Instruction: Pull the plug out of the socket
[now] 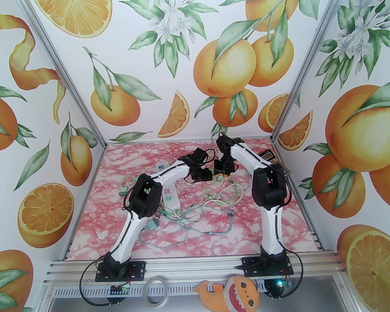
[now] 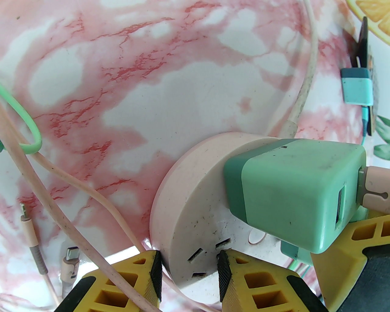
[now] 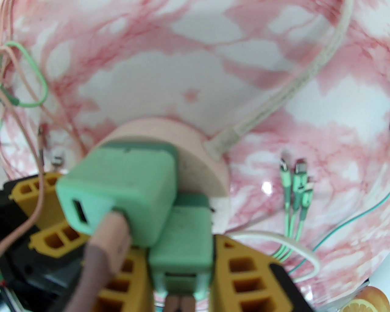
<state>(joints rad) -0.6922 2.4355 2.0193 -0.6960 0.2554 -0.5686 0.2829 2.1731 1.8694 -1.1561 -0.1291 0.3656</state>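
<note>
Two mint-green plugs crowd the round pink socket [image 2: 189, 195] mid-table among loose cables [image 3: 300, 182]: your right gripper [image 3: 181, 248] clamps the lower plug [image 3: 186, 228], the upper plug [image 2: 292, 195] overhanging; your left gripper [image 2: 189, 262] clamps the socket's rim.

One round pink socket [image 2: 189, 195], two green plugs [image 3: 122, 189] at it.

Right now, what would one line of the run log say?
left gripper: shut on pink socket | right gripper: shut on lower green plug | result: not yet pulled out
</note>
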